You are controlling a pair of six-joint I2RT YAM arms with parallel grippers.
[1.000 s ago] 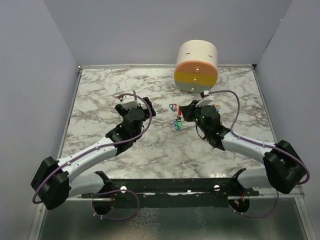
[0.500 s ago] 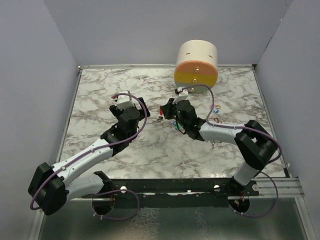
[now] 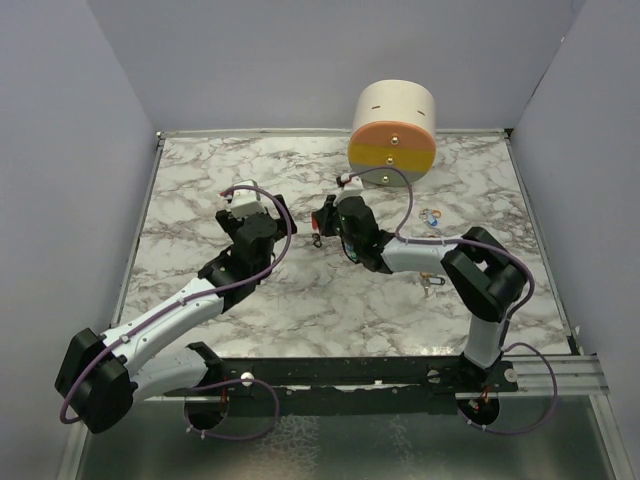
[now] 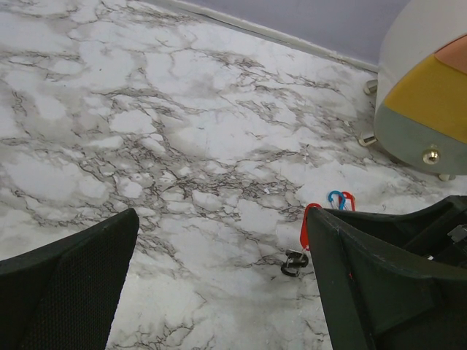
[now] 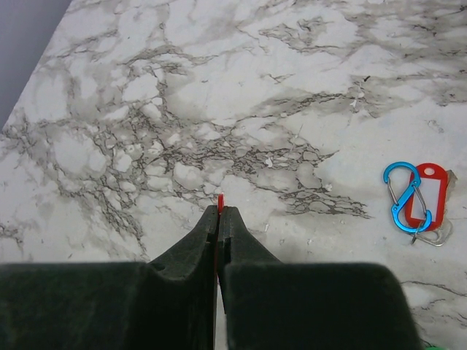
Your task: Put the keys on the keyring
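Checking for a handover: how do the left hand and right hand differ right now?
The left hand is wide open; the right hand is shut. The left hand holds nothing; the right hand pinches a red sliver. Both are black and over the table.

The right claw (image 3: 322, 224) has swung leftward, carrying a red piece (image 5: 220, 200).
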